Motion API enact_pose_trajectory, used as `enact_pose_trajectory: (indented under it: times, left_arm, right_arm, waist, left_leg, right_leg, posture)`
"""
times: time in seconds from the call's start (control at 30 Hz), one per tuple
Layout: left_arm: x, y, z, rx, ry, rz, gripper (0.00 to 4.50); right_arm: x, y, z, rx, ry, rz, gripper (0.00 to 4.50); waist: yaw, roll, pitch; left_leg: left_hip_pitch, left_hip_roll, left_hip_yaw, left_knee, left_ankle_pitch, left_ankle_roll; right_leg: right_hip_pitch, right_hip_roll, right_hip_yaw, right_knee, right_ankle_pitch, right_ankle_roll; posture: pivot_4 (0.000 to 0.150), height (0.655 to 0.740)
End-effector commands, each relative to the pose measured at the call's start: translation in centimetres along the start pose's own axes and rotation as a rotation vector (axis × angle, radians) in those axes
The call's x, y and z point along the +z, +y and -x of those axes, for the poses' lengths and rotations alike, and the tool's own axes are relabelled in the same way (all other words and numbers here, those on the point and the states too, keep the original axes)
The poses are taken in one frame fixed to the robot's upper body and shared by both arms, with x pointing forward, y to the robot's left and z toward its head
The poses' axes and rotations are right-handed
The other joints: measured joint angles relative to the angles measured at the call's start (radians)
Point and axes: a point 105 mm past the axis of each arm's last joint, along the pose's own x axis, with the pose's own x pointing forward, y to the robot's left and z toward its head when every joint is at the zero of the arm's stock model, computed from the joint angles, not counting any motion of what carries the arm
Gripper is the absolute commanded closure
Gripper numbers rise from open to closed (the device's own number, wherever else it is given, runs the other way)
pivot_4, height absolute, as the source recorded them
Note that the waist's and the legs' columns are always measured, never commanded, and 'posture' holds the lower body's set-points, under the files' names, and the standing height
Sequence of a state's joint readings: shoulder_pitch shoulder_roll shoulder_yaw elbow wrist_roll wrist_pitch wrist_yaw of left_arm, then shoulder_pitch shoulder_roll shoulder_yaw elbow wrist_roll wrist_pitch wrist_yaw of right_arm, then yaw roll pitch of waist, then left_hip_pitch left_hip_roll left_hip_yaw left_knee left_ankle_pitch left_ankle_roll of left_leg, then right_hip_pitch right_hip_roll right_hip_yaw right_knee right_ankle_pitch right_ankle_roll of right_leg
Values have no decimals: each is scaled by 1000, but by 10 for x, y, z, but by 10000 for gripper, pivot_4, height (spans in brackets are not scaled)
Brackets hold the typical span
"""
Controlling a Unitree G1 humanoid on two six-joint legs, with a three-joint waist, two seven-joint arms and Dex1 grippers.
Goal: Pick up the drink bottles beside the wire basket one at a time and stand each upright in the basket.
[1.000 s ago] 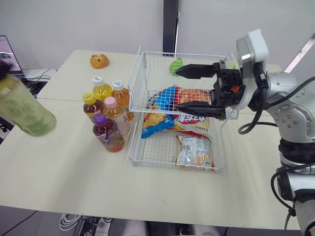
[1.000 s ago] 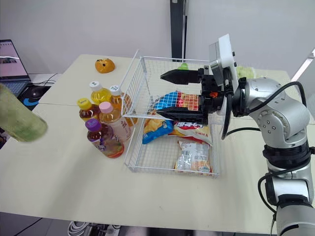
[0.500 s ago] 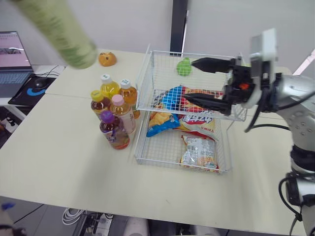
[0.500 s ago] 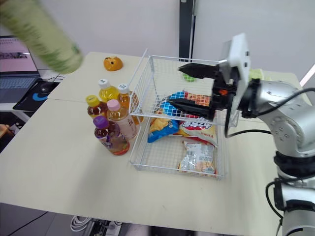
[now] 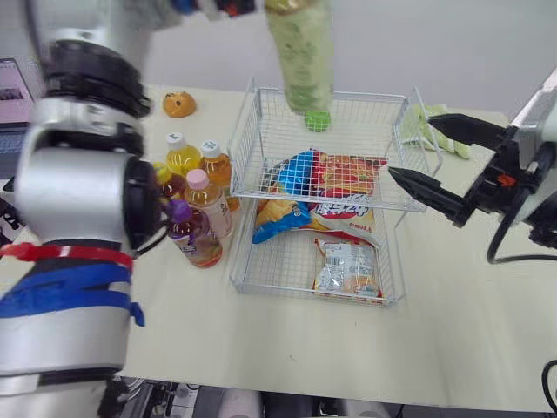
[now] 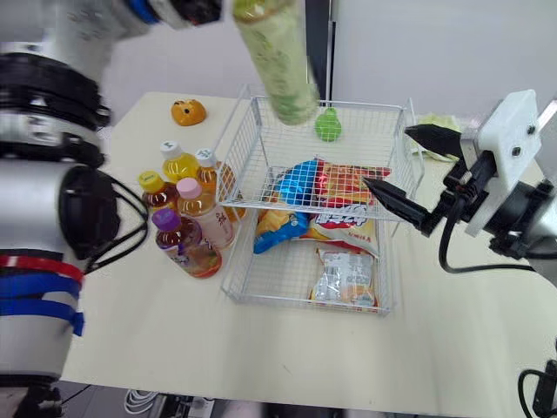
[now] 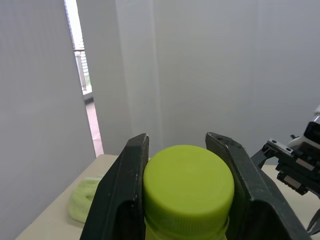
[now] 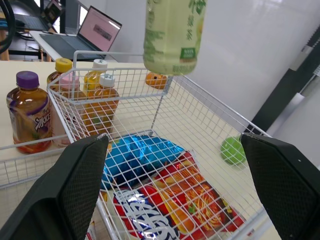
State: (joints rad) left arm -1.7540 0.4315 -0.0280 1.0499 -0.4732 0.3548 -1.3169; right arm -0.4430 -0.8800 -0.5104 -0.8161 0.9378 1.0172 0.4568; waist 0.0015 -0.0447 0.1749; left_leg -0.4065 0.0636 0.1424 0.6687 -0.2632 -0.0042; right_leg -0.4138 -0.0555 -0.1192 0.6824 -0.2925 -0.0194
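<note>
Up at the top middle of the head view, the green bottle [image 5: 300, 52] hangs in the air, nearly upright and cap upward, its base above the far end of the wire basket [image 5: 246, 139] and touching nothing. The left gripper [image 7: 177, 140] is clamped on the bottle's lime cap [image 7: 188, 185], one black finger on each side. At the right of the frame the right gripper [image 5: 412, 144] hovers beside the basket's right wall, its fingers spread wide and empty. Five more bottles [image 6: 180, 246] stand in a tight group on the table [image 5: 452, 305], just left of the basket. Inside the basket lie snack bags [image 5: 335, 178] and a small green pear-shaped toy [image 5: 318, 120]. An orange toy [image 5: 178, 105] sits on the table in the upper left
</note>
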Motion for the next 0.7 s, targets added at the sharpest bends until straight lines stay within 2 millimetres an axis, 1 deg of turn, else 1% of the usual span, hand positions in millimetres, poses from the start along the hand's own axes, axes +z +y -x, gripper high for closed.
enact_pose_trajectory:
  times: [0.03,0.17,0.3,0.4,0.5,0.7]
  left_arm:
    - [2,0,-24,27,-3,-187,31010]
    - [-23,4,-50,95,15,-200,31010]
    - [-35,4,-69,126,-5,-150,31010]
    - [-37,1,-78,126,-31,-102,31010]
    - [-40,-1,-87,137,-32,-92,31010]
    - [-54,-2,-97,169,4,-90,31010]
  right_arm:
    - [10,5,11,-63,-22,24,0]
    - [9,24,13,-29,-19,-1,0]
    - [8,37,11,0,-8,-24,0]
    - [10,40,9,-4,-18,-42,0]
    - [12,43,8,-11,-27,-59,0]
    - [11,45,7,-24,-21,-77,0]
  waist:
    - [0,0,0]
    - [-4,1,0]
    - [-3,1,0]
    - [-3,1,0]
    - [-2,1,0]
    - [-1,1,0]
  left_leg:
    - [0,0,0,0,0,0]
    - [1,0,0,-1,0,0]
    - [1,-1,-1,-1,0,0]
    - [1,-1,0,-1,0,0]
    - [1,-1,-1,-1,0,0]
    - [1,-1,-1,-1,0,0]
  right_leg:
    - [0,0,0,0,0,0]
    - [0,0,1,0,0,0]
    - [0,0,1,0,0,0]
    - [0,0,2,0,0,0]
    - [0,0,1,0,0,0]
    - [1,0,1,0,0,0]
  posture:
    - [1500,7400]
    - [1500,7400]
    - [1500,7400]
    - [1500,7400]
    - [1500,7400]
    - [1500,7400]
